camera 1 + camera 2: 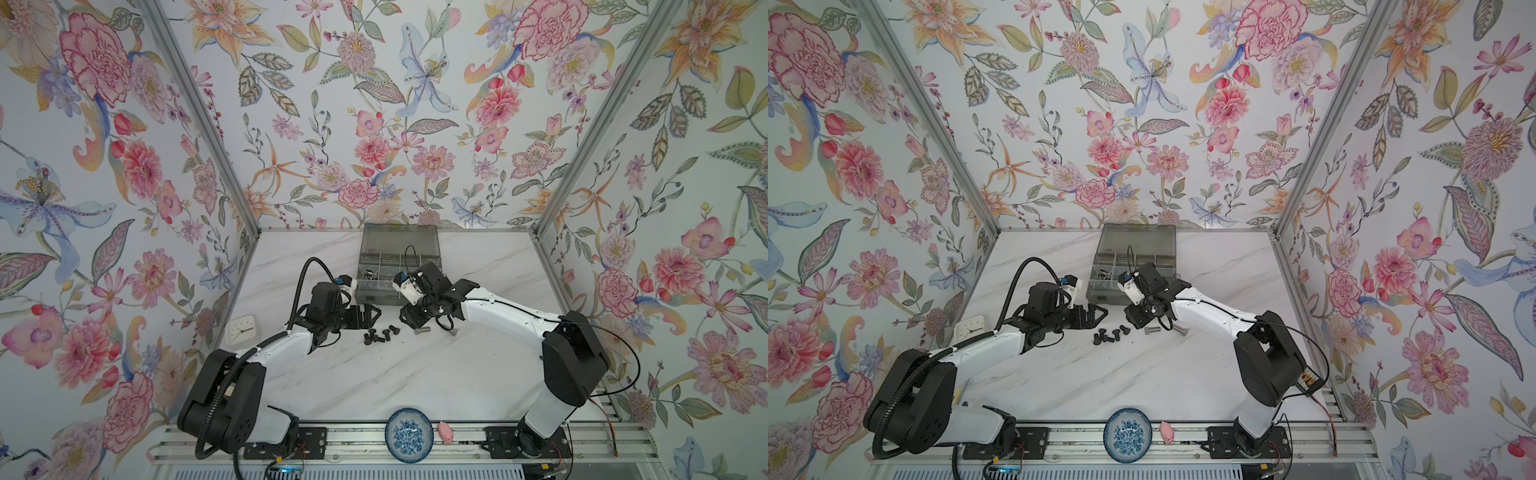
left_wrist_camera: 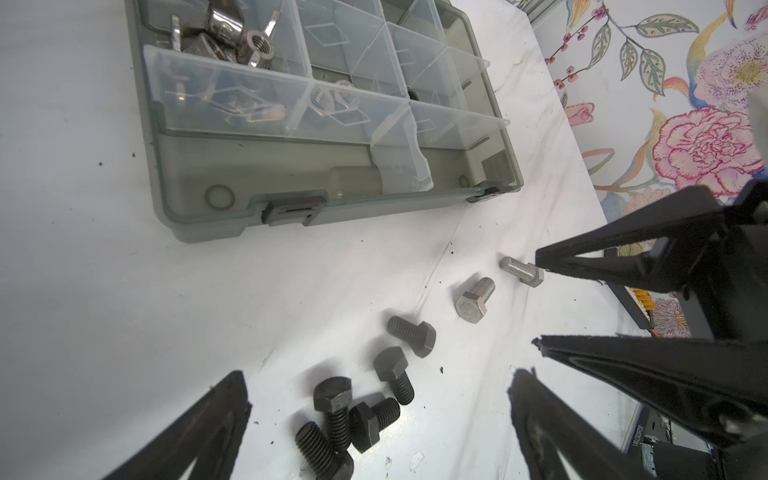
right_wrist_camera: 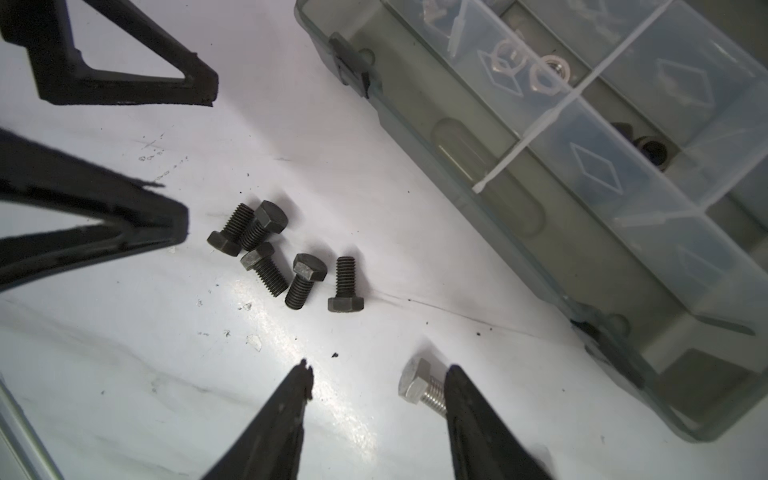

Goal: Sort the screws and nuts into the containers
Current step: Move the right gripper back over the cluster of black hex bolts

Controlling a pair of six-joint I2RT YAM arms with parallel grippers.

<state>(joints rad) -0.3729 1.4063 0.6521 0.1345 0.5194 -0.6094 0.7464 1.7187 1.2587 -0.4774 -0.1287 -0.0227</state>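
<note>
Several black screws (image 1: 380,334) (image 2: 357,407) (image 3: 282,253) lie in a cluster on the white table, in front of the grey containers box (image 1: 376,297) (image 2: 374,195) (image 3: 478,174). My left gripper (image 1: 370,316) (image 2: 378,382) hangs wide open just over that cluster, holding nothing. Two silver screws (image 2: 473,301) (image 2: 521,270) lie to the cluster's right. My right gripper (image 1: 409,322) (image 3: 380,372) is open above the table, holding nothing. Silver wing nuts (image 2: 232,37), silver hex nuts (image 2: 328,99) and black nuts (image 3: 652,149) sit in separate compartments.
The box lid (image 1: 399,239) stands open at the back. A white clock (image 1: 241,328) lies at the table's left edge. A blue-and-white bowl (image 1: 409,434) and a small pink thing (image 1: 446,432) sit on the front rail. The two grippers are close together.
</note>
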